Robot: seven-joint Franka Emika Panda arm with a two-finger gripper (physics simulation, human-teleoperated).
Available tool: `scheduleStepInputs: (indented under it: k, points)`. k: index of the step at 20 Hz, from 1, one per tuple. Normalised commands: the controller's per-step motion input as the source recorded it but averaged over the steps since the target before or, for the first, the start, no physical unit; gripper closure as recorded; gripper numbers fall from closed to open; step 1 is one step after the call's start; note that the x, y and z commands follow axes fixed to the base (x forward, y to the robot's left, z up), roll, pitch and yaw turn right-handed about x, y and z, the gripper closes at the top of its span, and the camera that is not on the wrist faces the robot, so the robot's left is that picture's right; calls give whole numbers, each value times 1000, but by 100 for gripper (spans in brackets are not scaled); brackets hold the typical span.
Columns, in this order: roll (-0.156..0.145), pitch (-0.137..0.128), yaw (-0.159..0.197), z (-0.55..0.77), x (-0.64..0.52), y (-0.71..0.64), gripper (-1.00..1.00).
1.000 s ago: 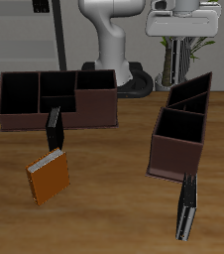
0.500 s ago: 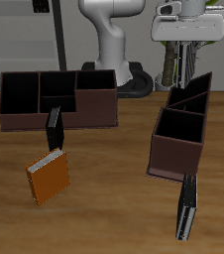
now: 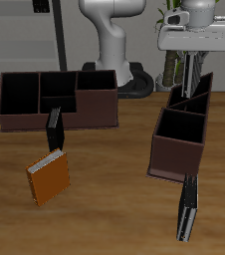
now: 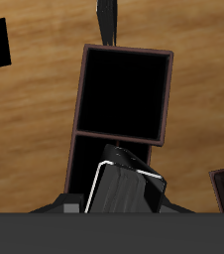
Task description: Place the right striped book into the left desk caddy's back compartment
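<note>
My gripper (image 3: 190, 56) is shut on the striped book (image 3: 189, 74), which hangs upright and edge-on. It hangs just above the back compartment (image 3: 194, 96) of the left desk caddy (image 3: 174, 155), a narrow maroon-brown box. In the wrist view the book's dark cover with a pale edge (image 4: 126, 189) sits over the caddy's back section. The front square section (image 4: 124, 91) lies open and empty beyond it. I cannot tell whether the book's lower end is inside the walls.
A wide, low brown caddy (image 3: 95, 112) stands farther along the table, with a black slim book (image 3: 54, 127) upright at its front. An orange book (image 3: 50, 179) lies nearer the front edge. A dark slim book (image 3: 188, 207) lies in front of the left caddy.
My gripper has come down and shifted sideways with the book, from high near the back edge to directly over the caddy's back section. Nothing else has moved.
</note>
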Motion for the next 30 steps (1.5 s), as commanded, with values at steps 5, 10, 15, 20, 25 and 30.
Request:
scheduleStepInputs:
  k: [5, 10, 15, 20, 25, 30]
  points:
    - [16, 21, -5, -104, 78, 93, 100]
    - [15, 23, -2, -99, 0, 50, 100]
    - [7, -4, 7, -51, -49, 38, 100]
    - [11, 22, -8, -97, -38, -19, 100]
    - [-5, -5, 3, -48, 26, 4, 100]
    - [16, -2, 7, -13, -46, 71, 100]
